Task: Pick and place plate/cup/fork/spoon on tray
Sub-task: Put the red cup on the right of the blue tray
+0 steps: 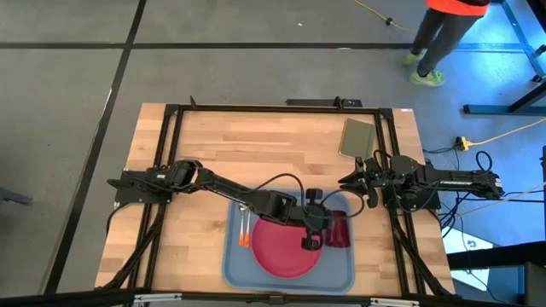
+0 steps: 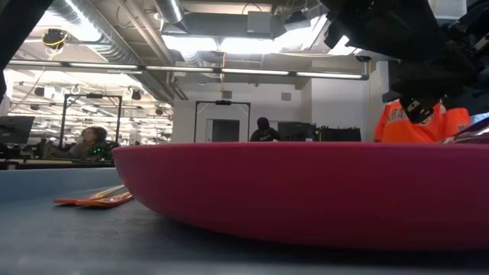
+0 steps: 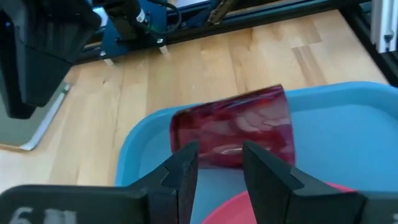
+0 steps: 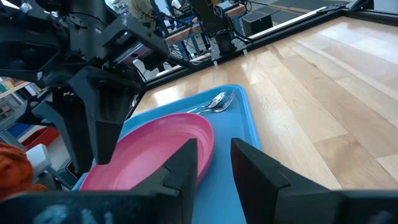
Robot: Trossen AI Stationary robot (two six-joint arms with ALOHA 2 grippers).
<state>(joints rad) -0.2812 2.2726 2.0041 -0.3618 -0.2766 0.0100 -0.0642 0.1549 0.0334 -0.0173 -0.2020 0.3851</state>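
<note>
The light blue tray [image 1: 235, 269] lies at the table's near middle. The pink-red plate [image 1: 281, 251] rests flat in it. The fork and spoon [image 1: 245, 228], with orange handles, lie side by side in the tray left of the plate. The maroon cup [image 3: 236, 130] lies on its side on the tray floor at the plate's right [image 1: 339, 230]. My left gripper [image 3: 219, 168] is open well above the plate's right rim, fingers toward the cup and short of it. My right gripper [image 4: 214, 163] is open and empty beyond the tray's far right corner [image 1: 350, 182].
An olive-green pad [image 1: 357, 138] lies on the wood at the far right, behind my right arm. A black frame runs round the table. Bare wood lies to the left of the tray and beyond it. A person in orange [image 1: 444, 30] stands on the floor beyond the table.
</note>
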